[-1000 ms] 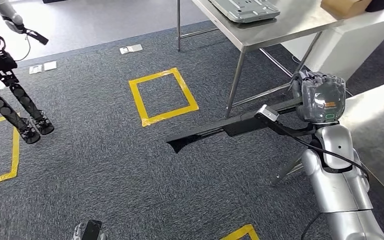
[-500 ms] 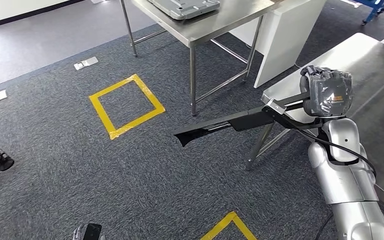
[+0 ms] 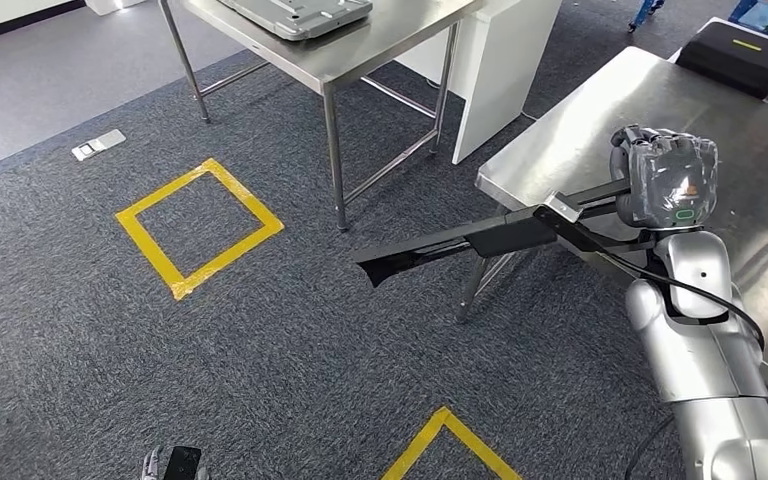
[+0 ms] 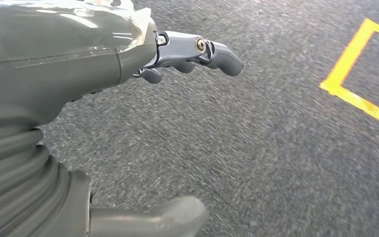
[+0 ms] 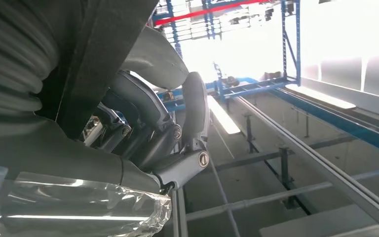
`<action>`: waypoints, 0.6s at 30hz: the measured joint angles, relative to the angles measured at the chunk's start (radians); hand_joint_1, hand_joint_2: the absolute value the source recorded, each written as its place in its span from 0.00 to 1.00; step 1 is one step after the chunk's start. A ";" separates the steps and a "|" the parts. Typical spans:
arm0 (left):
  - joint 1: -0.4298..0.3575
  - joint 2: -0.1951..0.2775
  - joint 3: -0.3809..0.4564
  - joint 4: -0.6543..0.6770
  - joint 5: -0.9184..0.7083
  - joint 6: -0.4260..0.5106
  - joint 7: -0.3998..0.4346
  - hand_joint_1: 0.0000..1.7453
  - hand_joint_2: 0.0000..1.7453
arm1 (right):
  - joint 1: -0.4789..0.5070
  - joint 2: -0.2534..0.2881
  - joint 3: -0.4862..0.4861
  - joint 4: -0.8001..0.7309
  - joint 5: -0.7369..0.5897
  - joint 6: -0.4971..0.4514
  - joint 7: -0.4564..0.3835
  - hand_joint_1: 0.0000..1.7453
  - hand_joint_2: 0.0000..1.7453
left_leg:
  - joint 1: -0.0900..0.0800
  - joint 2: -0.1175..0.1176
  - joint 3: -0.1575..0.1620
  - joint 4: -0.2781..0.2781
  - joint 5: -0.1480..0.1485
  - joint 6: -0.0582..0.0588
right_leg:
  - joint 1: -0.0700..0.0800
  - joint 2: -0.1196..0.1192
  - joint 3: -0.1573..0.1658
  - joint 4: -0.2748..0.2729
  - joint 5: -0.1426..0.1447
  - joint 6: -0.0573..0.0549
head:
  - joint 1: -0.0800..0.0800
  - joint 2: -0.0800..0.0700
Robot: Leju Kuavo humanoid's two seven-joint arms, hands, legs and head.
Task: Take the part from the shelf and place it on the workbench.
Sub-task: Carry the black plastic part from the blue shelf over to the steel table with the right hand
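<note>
The long flat black plastic part (image 3: pixel 460 245) is off the shelf and carried level in the air: its thick end is clasped in the right hand (image 3: pixel 663 180), and its tapered free end juts out past the near corner of the bare steel workbench (image 3: pixel 580 140), over the blue-grey carpet (image 3: pixel 260 340). In the right wrist view the dark fingers (image 5: pixel 143 128) are curled round the black bar, so the grip looks firm.

The step in hand, as I judge it, is bringing the part over the workbench and setting it down. Most of the part's length hangs off the workbench edge on the carpet side, so it should be swung or drawn in over the steel top until its whole span has support beneath it. It should then be lowered flat and let go only once it rests. With so long a lever held at one end, a slow, level descent will keep the far tip from dipping or striking the workbench edge.

A black box with a yellow stripe (image 3: pixel 738 55) sits at the far side of the workbench, well apart from the hand, and should be kept clear of the swing.

The left hand (image 4: pixel 128 54) hangs low over the carpet beside a yellow tape square (image 4: pixel 360 94), fingers spread and holding nothing.
</note>
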 joint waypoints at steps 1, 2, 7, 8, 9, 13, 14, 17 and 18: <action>0.000 -0.001 0.001 0.000 0.000 0.000 -0.001 0.00 1.00 | -0.001 -0.002 0.001 0.001 0.000 0.000 0.000 1.00 1.00 | 0.001 0.005 0.001 0.001 -0.001 -0.002 | -0.006 -0.004 0.029 -0.050 0.019 0.011 | 0.000 0.000; 0.000 -0.002 0.001 0.000 -0.002 -0.001 -0.001 0.00 1.00 | -0.002 -0.004 0.001 0.002 0.000 0.000 0.000 1.00 1.00 | 0.002 0.009 0.001 0.002 -0.003 -0.005 | -0.011 -0.012 0.073 -0.126 0.045 0.021 | 0.000 0.000; -0.001 -0.002 0.003 0.000 -0.008 -0.003 -0.001 0.00 1.00 | -0.011 -0.012 0.000 0.002 -0.004 -0.001 0.006 1.00 1.00 | -0.006 0.014 0.000 0.010 -0.013 -0.008 | -0.012 -0.025 0.165 -0.287 0.094 0.014 | -0.003 0.000; 0.000 -0.002 0.003 0.000 -0.010 -0.003 -0.001 0.00 1.00 | -0.011 -0.013 0.000 0.002 -0.005 -0.001 0.007 1.00 1.00 | -0.005 0.014 0.000 0.010 -0.012 -0.004 | -0.013 -0.024 0.165 -0.287 0.095 0.013 | -0.004 0.000; 0.000 -0.002 0.003 0.000 -0.011 -0.004 -0.001 0.00 1.00 | -0.011 -0.015 0.000 0.002 -0.005 -0.001 0.007 1.00 1.00 | -0.003 0.015 0.001 0.008 -0.009 -0.005 | -0.010 -0.023 0.164 -0.287 0.094 0.013 | -0.004 0.000; -0.001 -0.005 0.002 0.000 -0.020 -0.004 -0.001 0.00 1.00 | -0.011 -0.022 0.000 0.002 -0.006 -0.001 0.008 1.00 1.00 | 0.000 0.015 0.004 -0.001 -0.005 -0.017 | -0.005 -0.022 0.163 -0.286 0.094 0.005 | -0.004 0.000; 0.000 -0.005 0.002 0.000 -0.021 -0.004 -0.001 0.00 1.00 | -0.011 -0.024 0.000 0.002 -0.007 -0.001 0.009 1.00 1.00 | 0.000 0.015 0.004 -0.003 -0.004 -0.021 | -0.005 -0.022 0.162 -0.286 0.094 0.002 | -0.004 0.000; 0.000 -0.007 0.002 0.000 -0.024 -0.004 -0.001 0.00 1.00 | -0.011 -0.029 0.000 0.002 -0.009 -0.001 0.009 1.00 1.00 | 0.001 0.015 0.005 -0.005 -0.003 -0.030 | -0.002 -0.022 0.161 -0.286 0.094 -0.001 | -0.004 0.000; 0.000 -0.008 0.002 0.000 -0.024 -0.004 -0.001 0.00 1.00 | -0.010 -0.030 -0.001 0.002 -0.010 -0.001 0.010 1.00 1.00 | 0.001 0.015 0.005 -0.005 -0.003 -0.032 | -0.001 -0.022 0.160 -0.286 0.094 -0.001 | -0.004 0.000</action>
